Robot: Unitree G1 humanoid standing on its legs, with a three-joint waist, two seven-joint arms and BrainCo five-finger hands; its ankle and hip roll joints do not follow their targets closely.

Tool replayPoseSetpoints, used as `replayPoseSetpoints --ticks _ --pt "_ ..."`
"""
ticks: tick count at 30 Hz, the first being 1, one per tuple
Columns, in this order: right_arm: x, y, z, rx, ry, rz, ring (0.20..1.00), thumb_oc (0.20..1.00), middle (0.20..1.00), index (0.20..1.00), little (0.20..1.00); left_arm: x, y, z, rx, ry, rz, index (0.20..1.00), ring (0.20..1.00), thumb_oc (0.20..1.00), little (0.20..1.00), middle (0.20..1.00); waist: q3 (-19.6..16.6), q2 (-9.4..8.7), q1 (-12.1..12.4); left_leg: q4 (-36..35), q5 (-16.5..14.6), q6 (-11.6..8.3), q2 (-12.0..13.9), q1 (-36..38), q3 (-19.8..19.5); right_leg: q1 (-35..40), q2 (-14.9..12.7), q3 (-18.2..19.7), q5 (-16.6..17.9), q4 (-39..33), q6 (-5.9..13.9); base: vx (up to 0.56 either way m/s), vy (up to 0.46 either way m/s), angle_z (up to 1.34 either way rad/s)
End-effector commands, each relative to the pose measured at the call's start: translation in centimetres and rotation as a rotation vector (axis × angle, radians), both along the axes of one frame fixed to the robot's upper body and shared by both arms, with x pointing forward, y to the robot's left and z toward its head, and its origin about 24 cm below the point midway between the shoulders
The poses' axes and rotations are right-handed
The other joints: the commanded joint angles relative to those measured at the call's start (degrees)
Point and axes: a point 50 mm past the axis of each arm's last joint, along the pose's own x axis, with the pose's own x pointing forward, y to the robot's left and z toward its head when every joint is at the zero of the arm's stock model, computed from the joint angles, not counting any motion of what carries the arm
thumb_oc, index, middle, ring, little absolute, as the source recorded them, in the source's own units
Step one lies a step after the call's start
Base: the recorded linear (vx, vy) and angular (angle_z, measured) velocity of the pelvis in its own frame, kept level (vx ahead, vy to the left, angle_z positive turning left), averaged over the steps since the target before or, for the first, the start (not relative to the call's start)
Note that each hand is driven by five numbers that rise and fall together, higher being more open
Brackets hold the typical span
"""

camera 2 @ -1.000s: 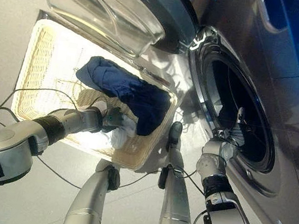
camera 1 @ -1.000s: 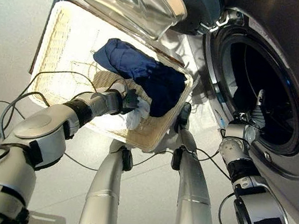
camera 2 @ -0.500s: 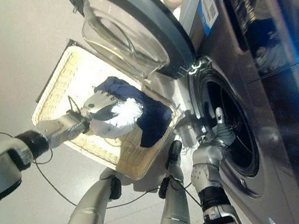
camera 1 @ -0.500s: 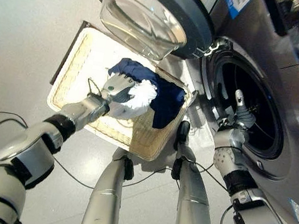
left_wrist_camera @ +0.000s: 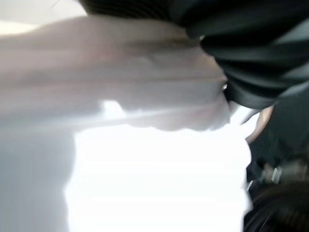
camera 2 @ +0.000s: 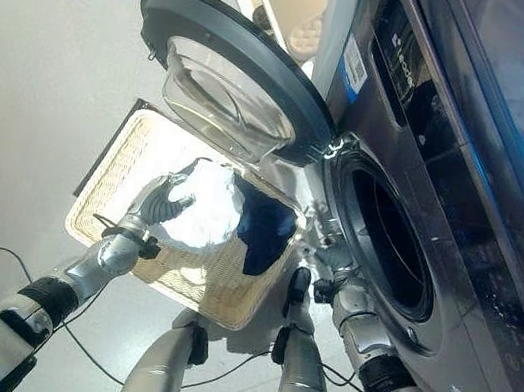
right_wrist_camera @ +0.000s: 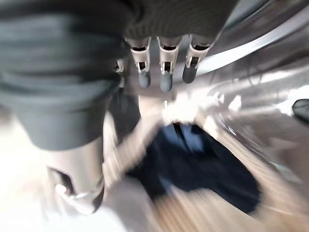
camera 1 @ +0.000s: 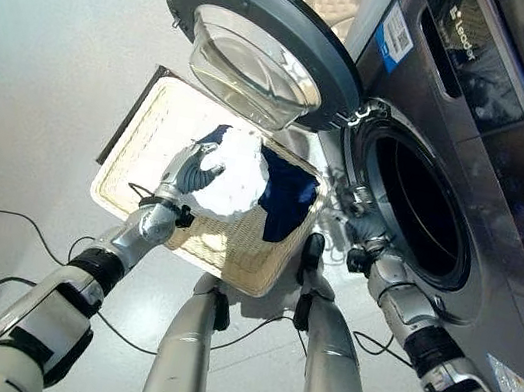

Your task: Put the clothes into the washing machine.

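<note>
My left hand [camera 1: 189, 167] is shut on a bunched white cloth [camera 1: 231, 183] and holds it up above the wicker basket [camera 1: 143, 138]. Seen from the left wrist, the white cloth [left_wrist_camera: 145, 169] lies right against the hand. A dark blue garment [camera 1: 287, 198] lies in the basket's end nearest the washing machine. The washing machine's drum opening [camera 1: 420, 212] is dark and its round door [camera 1: 258, 43] hangs open over the basket. My right hand [camera 1: 359, 246] is open and holds nothing, low by the opening's rim; its fingers [right_wrist_camera: 166, 77] point over the blue garment [right_wrist_camera: 193, 164].
The basket stands on the pale floor [camera 1: 46, 36] just left of the machine's front [camera 1: 514, 149], partly under the open door. The door's glass bowl [camera 1: 249, 67] juts down toward the basket.
My left hand has lifted the white cloth up out of the basket. My right hand has moved from the drum opening to its lower rim. The camera has tilted up.
</note>
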Motion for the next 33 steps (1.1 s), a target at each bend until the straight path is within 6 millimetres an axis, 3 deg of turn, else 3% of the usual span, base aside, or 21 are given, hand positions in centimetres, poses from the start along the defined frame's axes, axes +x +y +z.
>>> replayPoseSetpoints --ticks 1,11,17,23,27,33 --pt "1.0 1.8 3.0 -0.077 -0.123 0.117 1.000 1.000 1.000 1.000 1.000 0.2 -1.8 3.2 -0.244 -0.087 -0.187 0.200 0.200 0.200 0.200 0.200 -1.12 0.14 3.11 1.54 -4.52 -1.90 -3.11 1.15 2.18 0.25 -0.58 -4.07 -7.06 8.28 5.59 0.01 -0.045 0.06" --pt "2.9 3.1 5.1 -0.106 -0.129 0.168 1.000 1.000 1.000 1.000 1.000 -0.3 -5.3 3.7 -0.451 0.019 -0.486 0.200 0.200 0.200 0.200 0.200 -1.12 1.62 4.97 2.24 -5.28 -1.35 -4.54 1.34 0.71 1.58 -1.34 -4.82 -7.02 7.56 5.31 0.01 -0.041 0.07" --pt "3.7 3.5 5.9 -0.082 -0.120 0.165 1.000 1.000 1.000 1.000 1.000 -0.6 -7.3 4.5 -0.470 0.055 -0.619 0.200 0.200 0.200 0.200 0.200 -1.12 2.49 5.86 2.32 -5.29 -1.04 -5.25 1.41 -0.05 2.09 -1.67 -5.20 -6.82 7.23 5.07 0.01 -0.030 0.08" --pt "4.0 4.0 5.4 -0.087 -0.026 0.220 1.000 1.000 1.000 1.000 1.000 -1.3 -8.7 5.5 -0.519 0.034 -0.717 0.200 0.200 0.200 0.200 0.200 -1.12 2.98 6.53 2.34 -5.19 -0.83 -5.92 1.35 -0.82 2.43 -1.75 -5.54 -6.68 6.96 4.76 0.00 -0.013 0.04" --pt "3.8 4.7 3.8 -0.010 0.120 0.322 1.000 1.000 1.000 1.000 1.000 -1.9 -10.0 6.3 -0.573 0.017 -0.806 0.200 0.200 0.200 0.200 0.200 -1.12 3.22 7.20 2.71 -5.21 -0.57 -6.41 1.29 -1.53 2.50 -2.01 -5.79 -6.71 7.47 4.46 0.02 -0.039 0.14" --pt "3.5 6.3 3.6 0.075 0.176 0.447 1.000 1.000 1.000 1.000 1.000 -2.3 -11.7 7.4 -0.596 0.017 -0.888 0.200 0.200 0.200 0.200 0.200 -1.12 3.21 7.70 3.21 -5.03 -0.48 -6.92 0.80 -2.28 2.38 -2.12 -6.28 -6.55 7.61 4.24 0.00 -0.032 0.09"
